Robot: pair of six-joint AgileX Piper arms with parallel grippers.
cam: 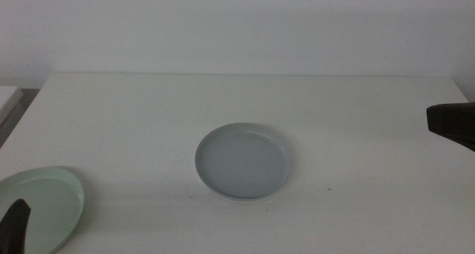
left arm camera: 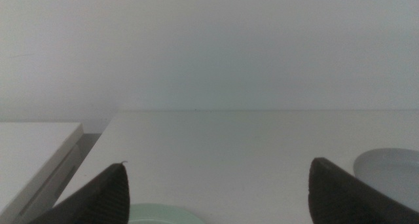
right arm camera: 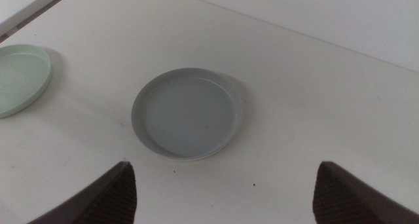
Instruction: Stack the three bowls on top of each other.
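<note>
Two bowls show plainly on the table (cam: 356,98): a grey bowl (cam: 243,162) at the middle and a mint bowl (cam: 44,206) at the near left corner, well apart from each other. A thin white rim peeks out under the near edge of the grey bowl, so it seems to sit on a white bowl (cam: 241,200), though little of that lower dish can be made out. The left gripper (left arm camera: 219,194) hangs well above the mint bowl, its jaws spread wide, with the far rim of that bowl showing between them in the left wrist view and the grey bowl off beyond its right jaw. In the middle view only one dark jaw tip of this gripper shows, at the bottom left edge over the mint bowl. The right gripper (right arm camera: 222,194) is held high off to the right of the grey bowl and clear of it, jaws likewise wide apart and holding nothing; the grey bowl lies ahead of it between the two jaws, and the mint bowl lies farther off past its left jaw. In the middle view this gripper shows only as a dark block at the right edge.
</note>
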